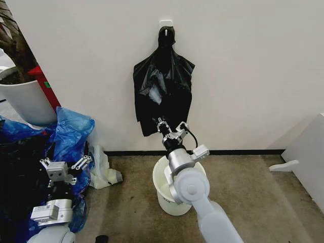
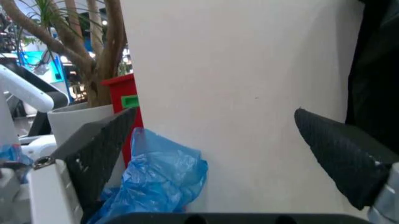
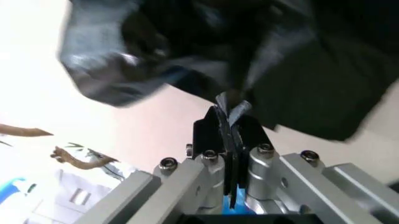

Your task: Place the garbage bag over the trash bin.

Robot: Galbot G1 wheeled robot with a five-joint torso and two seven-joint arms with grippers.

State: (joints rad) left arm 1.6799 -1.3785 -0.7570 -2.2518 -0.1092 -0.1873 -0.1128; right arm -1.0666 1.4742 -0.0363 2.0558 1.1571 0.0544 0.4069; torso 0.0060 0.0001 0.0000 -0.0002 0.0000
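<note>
Against the white wall (image 1: 243, 76), the garbage bag (image 1: 163, 93) hangs from a white hook plate (image 1: 165, 23) at 12 o'clock, its black plastic draping down to a ragged lower hem just above the dark baseboard (image 1: 238, 151). The right gripper (image 1: 171, 128) reaches up from the centre foreground to that hem; the right wrist view shows its fingers (image 3: 232, 135) pressed together on a thin fold of the garbage bag (image 3: 249, 56), pinching the plastic edge. Directly beneath the arm stands the trash bin (image 1: 163, 190), a cream-white bucket on the brown floor (image 1: 253, 197), partly covered by the arm's elbow, its rim near the baseboard. From 3 to 5 o'clock the floor lies open as far as a white cabinet edge (image 1: 309, 152). At 9 o'clock blue plastic bags (image 1: 71, 129) crowd the floor beside a white planter pot (image 1: 28, 101) and a red object (image 1: 43, 83). The left gripper (image 1: 66, 163) waits low at 8 o'clock among them, its dark fingertips (image 2: 100, 149) spread wide apart and holding nothing, pointed toward the wall with a blue bag (image 2: 159, 175) near it.
</note>
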